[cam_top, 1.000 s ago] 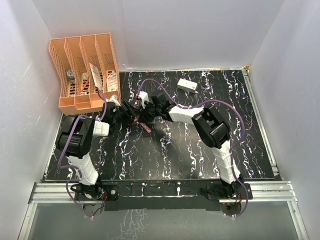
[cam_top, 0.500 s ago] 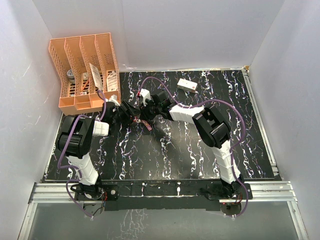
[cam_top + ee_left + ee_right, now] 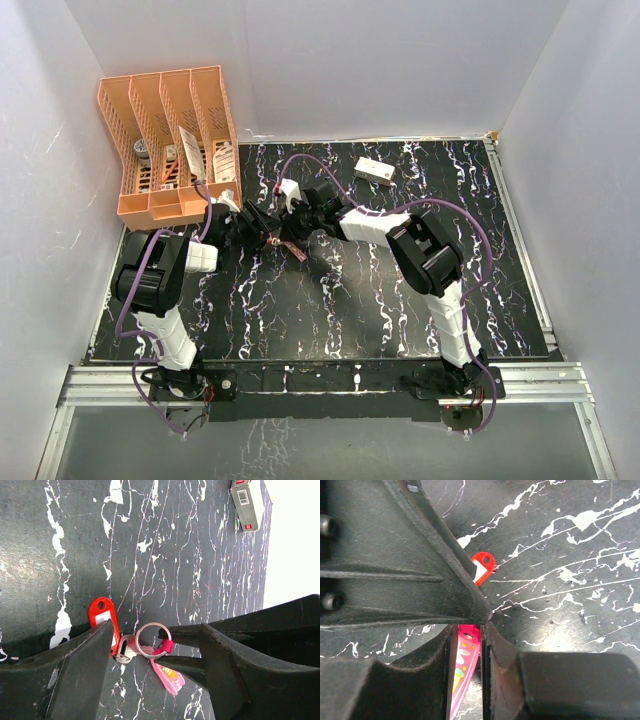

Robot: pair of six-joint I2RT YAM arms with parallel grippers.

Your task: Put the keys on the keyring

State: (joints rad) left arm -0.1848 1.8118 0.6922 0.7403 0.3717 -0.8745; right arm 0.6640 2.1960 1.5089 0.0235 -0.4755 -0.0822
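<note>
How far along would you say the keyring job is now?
Done: right gripper pinches the keyring by its pink tag. In hand: open left gripper straddles the ring, with red key and pale key beside it. Left: threading; neither key is clearly on yet.

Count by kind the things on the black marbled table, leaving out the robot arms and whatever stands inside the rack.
Tiny keys (red-headed key, pale metal key): 2
Thin metal keyring with a slim pink tag: 1
White rectangular box with red marks: 1
Orange plastic four-slot rack: 1
Total: 5
</note>
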